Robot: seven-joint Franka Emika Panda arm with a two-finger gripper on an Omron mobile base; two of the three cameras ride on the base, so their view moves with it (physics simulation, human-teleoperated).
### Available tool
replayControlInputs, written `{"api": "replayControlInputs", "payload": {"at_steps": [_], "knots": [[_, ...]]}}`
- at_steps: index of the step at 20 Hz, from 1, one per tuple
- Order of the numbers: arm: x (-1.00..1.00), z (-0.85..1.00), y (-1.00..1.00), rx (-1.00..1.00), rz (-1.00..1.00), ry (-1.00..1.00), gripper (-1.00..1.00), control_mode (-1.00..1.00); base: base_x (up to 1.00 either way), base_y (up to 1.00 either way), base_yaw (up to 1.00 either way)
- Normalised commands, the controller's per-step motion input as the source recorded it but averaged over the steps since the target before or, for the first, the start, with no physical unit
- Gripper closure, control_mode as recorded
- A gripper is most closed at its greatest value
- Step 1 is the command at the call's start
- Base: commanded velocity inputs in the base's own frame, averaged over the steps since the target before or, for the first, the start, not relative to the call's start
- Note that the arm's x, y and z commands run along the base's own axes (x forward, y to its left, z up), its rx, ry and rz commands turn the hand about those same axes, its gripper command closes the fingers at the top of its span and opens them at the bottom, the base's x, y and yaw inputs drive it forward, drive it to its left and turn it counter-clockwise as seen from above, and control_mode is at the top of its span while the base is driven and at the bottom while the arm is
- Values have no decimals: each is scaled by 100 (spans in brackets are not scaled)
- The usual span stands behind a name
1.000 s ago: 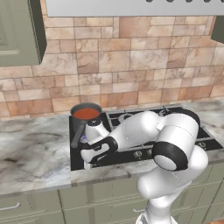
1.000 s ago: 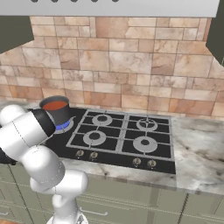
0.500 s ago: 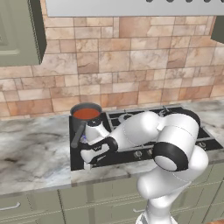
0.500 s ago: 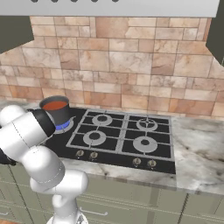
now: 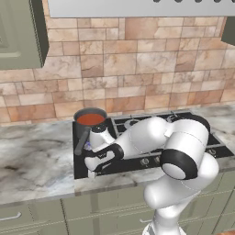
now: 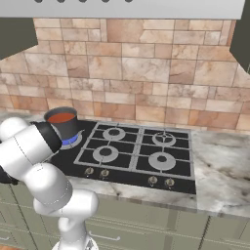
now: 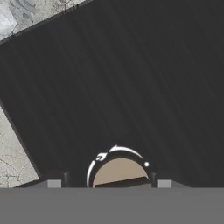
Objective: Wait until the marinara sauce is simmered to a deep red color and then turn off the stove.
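The marinara sauce (image 5: 90, 119) is an orange-red disc in a small dark saucepan (image 5: 85, 131) on the back left burner of the black stove (image 6: 132, 173). A blue flame (image 6: 71, 141) burns under the pan. My gripper (image 5: 92, 173) points down at the stove's front left corner, just in front of the pan's handle. In the hand view a round metallic knob (image 7: 120, 169) sits between my gripper's (image 7: 109, 183) two fingertips. They stand open on either side of it, with narrow gaps.
Four more knobs (image 6: 104, 173) line the stove's front edge. Marble counter (image 5: 32, 160) runs left and right of the stove. A brick-tile wall stands behind, a hood hangs above, and a green cabinet (image 5: 18, 32) is at the upper left.
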Motion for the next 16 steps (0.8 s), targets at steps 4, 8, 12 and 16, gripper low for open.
{"api": "replayControlInputs", "payload": {"at_steps": [4, 8, 12, 16], "knots": [[0, 0, 0, 0, 0, 0, 100, -100, 0, 0, 0], [0, 0, 0, 0, 0, 0, 100, -100, 0, 0, 0], [0, 0, 0, 0, 0, 0, 100, -100, 0, 0, 0], [0, 0, 0, 0, 0, 0, 100, -100, 0, 0, 0]]}}
